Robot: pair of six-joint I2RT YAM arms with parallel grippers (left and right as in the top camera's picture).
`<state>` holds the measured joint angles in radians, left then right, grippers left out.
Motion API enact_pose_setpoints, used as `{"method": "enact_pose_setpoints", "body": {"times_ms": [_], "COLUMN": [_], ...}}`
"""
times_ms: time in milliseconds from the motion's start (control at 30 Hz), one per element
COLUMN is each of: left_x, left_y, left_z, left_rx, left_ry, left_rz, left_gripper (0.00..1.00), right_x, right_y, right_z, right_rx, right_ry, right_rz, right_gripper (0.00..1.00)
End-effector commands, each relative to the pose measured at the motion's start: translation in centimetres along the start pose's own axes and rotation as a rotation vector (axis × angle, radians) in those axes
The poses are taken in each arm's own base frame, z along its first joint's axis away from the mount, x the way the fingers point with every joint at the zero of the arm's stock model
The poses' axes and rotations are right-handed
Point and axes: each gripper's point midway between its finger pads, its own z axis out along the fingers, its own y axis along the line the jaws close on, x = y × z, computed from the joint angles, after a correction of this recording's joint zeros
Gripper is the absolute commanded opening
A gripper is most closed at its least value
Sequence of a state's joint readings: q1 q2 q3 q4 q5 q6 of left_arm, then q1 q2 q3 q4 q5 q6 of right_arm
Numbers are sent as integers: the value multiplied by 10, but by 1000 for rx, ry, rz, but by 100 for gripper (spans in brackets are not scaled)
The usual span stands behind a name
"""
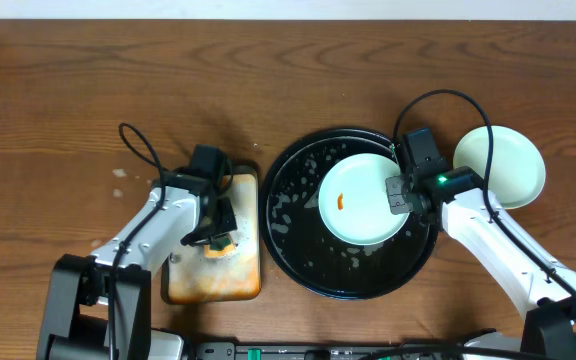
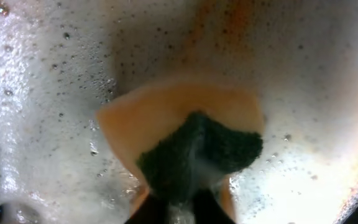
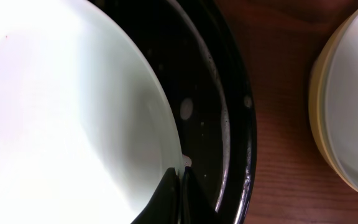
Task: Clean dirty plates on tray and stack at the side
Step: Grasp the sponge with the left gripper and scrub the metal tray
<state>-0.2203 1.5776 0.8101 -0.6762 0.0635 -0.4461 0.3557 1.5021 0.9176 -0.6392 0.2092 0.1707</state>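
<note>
Plates are sitting in two spots. One mint-green plate (image 1: 363, 205) is lying inside the black tray (image 1: 298, 255), toward its right side, and an orange smear (image 1: 340, 201) is showing left of the plate's middle. The other two are forming a stack (image 1: 503, 165) on the table (image 1: 68, 90) just right of the tray. The right wrist view is showing a pale plate nested in a yellow plate (image 3: 317, 93), with a strip of bare wood separating the stack from the tray's rim.

The right gripper (image 1: 400, 192) is reaching in between the stack and the tray, and its fingers (image 3: 166, 196) are pinching the right rim of the mint-green plate. White flecks of foam (image 1: 286, 215) are dotting the tray's wet black floor around the plate.

To the left, just beside the black tray, a rusty-orange tray (image 1: 243, 275) is lying on the table. The left gripper (image 1: 218, 238) is hanging over it, clamping a sponge (image 2: 166, 124) by its dark green face. The sponge's orange-yellow body is pressing into thick white suds (image 2: 42, 93) that are filling the left wrist view.
</note>
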Motion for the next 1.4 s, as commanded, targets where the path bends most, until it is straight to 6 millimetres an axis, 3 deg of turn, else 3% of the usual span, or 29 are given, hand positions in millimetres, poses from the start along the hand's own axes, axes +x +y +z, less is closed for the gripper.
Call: {"method": "enact_pose_setpoints", "body": {"times_ms": [0, 67, 233, 400, 733, 1367], "left_x": [10, 9, 3, -1, -5, -5], "left_y": [4, 4, 0, -2, -4, -4], "left_z": [6, 3, -7, -26, -56, -49], "left_rx": [-24, -26, -22, -22, 5, 9], "left_ry": [42, 45, 40, 34, -17, -29], "left_rz": [8, 16, 42, 63, 66, 66], "left_gripper": [8, 10, 36, 46, 48, 52], "right_x": [-5, -5, -5, -4, -4, -4], "right_y": [2, 2, 1, 1, 1, 1], "right_z": [-3, -3, -3, -3, -3, -3], "right_rx": [-11, -11, -10, -10, -10, -10], "right_ry": [-12, -12, -10, -8, -8, -8], "right_rz": [-11, -11, -12, -12, -12, -12], "right_gripper": [1, 1, 1, 1, 1, 1]}}
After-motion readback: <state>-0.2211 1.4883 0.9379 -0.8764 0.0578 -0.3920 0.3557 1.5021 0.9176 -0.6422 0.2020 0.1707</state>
